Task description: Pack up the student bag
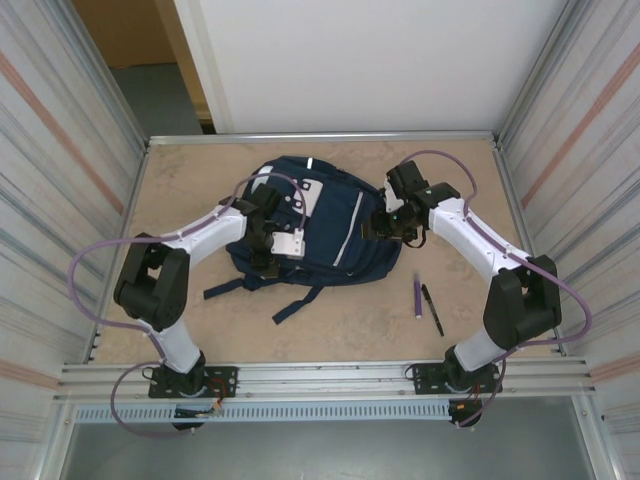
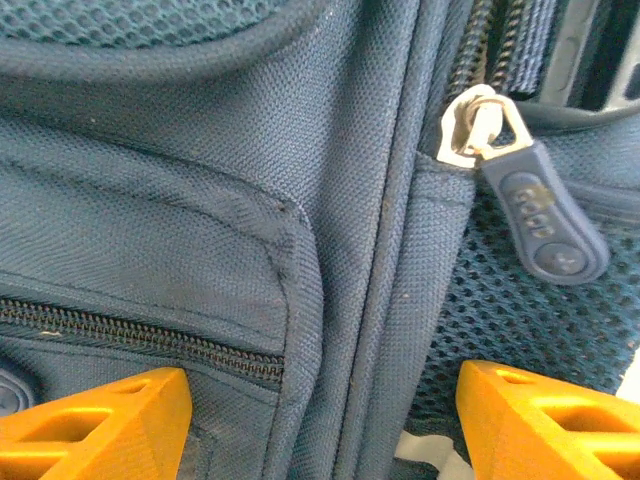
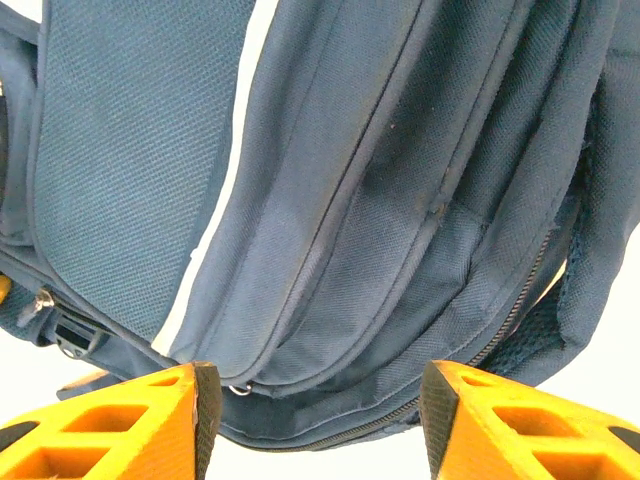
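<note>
The left claw (image 2: 322,405) hangs over the left half of the student bag (image 1: 340,225). Its orange fingers stand wide apart above the fabric and hold nothing. Below it a small pocket's zip runs shut, and a blue rubber zipper pull (image 2: 545,215) lies just to the right on the mesh.

The bag lies flat in the middle of the counter (image 1: 200,170), nearer the far edge than the near one, with its straps trailing toward the near edge. No opening shows its inside, so I cannot tell what it already carries.

The right claw (image 3: 312,400) sits at the bag's right edge, its fingers about half apart with a fold of the bag reaching across the gap. It is not pinching that fold.

Further right, toward the near right corner, a purple pen (image 1: 417,298) and a black pen (image 1: 432,310) lie side by side on the counter, outside the bag. By my judgement packing is unfinished: a compartment must be opened and the pens put in.
</note>
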`<act>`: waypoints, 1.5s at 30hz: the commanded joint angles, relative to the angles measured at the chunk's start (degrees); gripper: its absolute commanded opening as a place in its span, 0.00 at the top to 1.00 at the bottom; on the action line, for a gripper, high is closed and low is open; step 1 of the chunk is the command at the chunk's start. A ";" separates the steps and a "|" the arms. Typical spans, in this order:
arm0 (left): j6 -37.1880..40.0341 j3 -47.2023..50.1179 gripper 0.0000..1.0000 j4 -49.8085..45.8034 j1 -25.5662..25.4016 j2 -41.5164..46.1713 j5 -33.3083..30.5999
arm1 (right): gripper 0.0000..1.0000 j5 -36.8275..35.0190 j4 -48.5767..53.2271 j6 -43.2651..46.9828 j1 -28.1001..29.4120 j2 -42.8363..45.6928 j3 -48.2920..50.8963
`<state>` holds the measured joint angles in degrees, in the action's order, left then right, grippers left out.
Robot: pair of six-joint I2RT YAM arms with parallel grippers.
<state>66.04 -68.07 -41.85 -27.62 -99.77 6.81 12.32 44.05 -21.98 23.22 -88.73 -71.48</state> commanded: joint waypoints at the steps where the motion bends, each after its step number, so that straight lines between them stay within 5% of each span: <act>1: -0.56 1.40 0.39 1.64 -1.54 -2.68 -6.56 | 0.44 1.59 -0.46 -0.58 0.37 1.22 -0.11; 5: -4.13 -1.63 0.84 1.27 -3.22 -4.87 -9.14 | 0.44 3.16 -1.07 -0.78 1.17 1.40 0.38; 9: -11.16 -3.34 0.99 1.38 -4.31 -1.79 -8.15 | 0.45 12.41 -1.27 -5.65 1.94 1.76 0.93; 14: -23.87 -5.88 1.00 -2.67 -5.46 2.45 -0.94 | 0.47 19.42 -18.44 -19.25 7.55 8.03 11.24; 17: -27.34 -4.08 1.00 -1.62 -5.53 5.23 4.76 | 0.49 19.22 -20.13 -17.36 11.19 5.97 10.25; 25: -33.90 -4.09 1.00 0.31 -2.93 7.03 18.75 | 0.47 0.31 -25.88 13.98 26.96 12.12 12.51; 30: -41.98 -3.91 1.00 1.04 -1.12 8.04 20.23 | 0.45 -9.61 -38.90 32.46 28.56 20.94 23.63; 34: -48.66 -2.47 0.99 5.12 -0.13 9.45 26.33 | 0.44 -7.22 -39.15 55.06 29.01 23.86 27.79; 36: -50.82 -2.30 0.99 6.67 -0.59 9.68 27.10 | 0.44 -11.01 -42.63 58.88 29.47 24.32 28.91; 42: -55.56 -1.65 1.00 8.06 -1.83 10.54 28.78 | 0.45 -12.14 -47.94 62.73 28.60 24.67 30.70; 45: -58.97 0.05 1.00 11.45 -2.39 11.51 29.04 | 0.44 -4.03 -46.36 39.94 22.23 27.55 28.51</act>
<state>13.17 -68.66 -34.65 -29.67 -92.64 30.24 3.70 -0.01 30.96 49.91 -64.40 -41.39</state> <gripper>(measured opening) 0.086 0.560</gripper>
